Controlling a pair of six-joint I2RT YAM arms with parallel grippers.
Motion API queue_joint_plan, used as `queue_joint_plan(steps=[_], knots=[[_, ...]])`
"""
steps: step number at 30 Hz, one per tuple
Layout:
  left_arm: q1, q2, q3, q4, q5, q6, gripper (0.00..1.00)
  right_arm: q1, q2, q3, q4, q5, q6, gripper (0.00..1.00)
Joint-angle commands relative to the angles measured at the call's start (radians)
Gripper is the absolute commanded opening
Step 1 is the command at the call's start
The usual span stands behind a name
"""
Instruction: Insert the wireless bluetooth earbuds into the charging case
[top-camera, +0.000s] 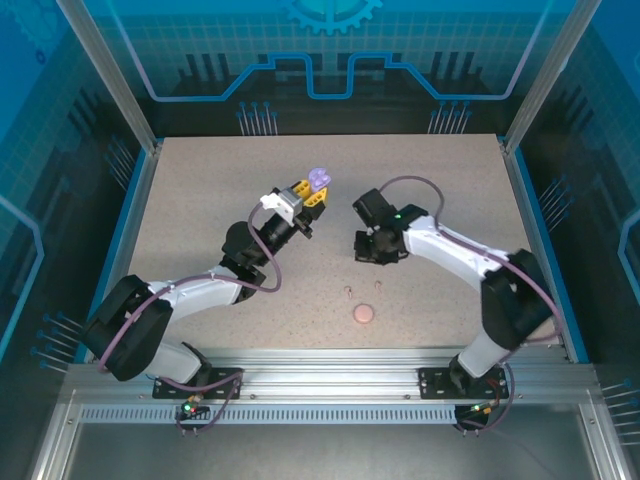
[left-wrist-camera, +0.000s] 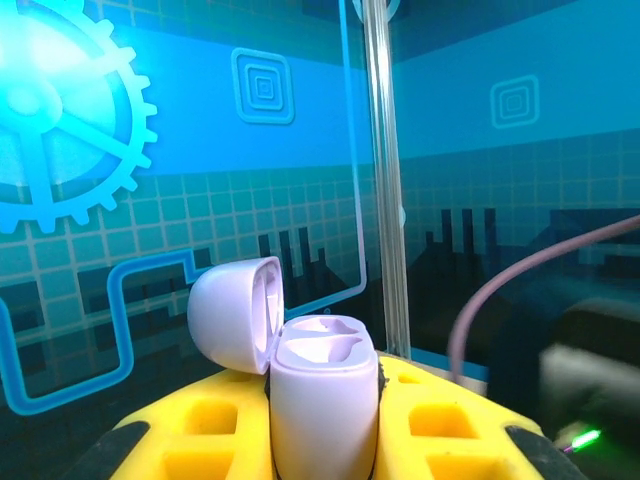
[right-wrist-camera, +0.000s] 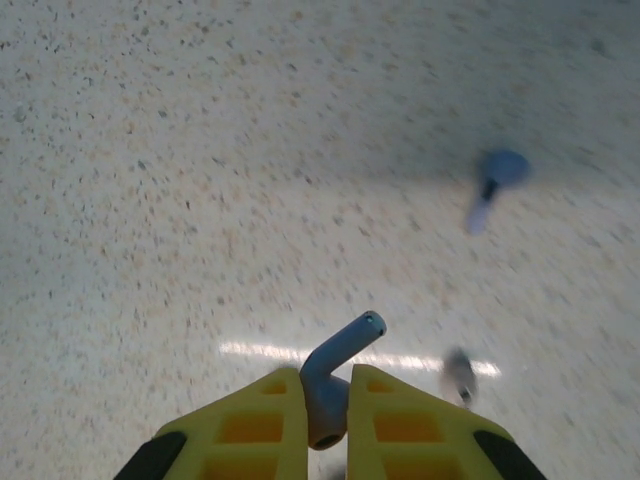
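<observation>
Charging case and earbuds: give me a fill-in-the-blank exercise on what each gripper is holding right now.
1. The left gripper is shut on the charging case, whose lid stands ____.
2. Both wells of the charging case are ____.
3. The right gripper pinches one earbud; its fingers are coloured ____.
4. The round disc lying on the table is ____ in colour.

Missing words: open; empty; yellow; pink.

No legible text or labels
</observation>
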Motion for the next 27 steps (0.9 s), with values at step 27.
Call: queue_joint_plan(steps=[27], knots=[[0.014, -0.090, -0.032, 0.080, 0.099, -0.060, 0.00, -0.010, 0.317, 0.181, 0.036, -0.131, -0.078, 0.34]])
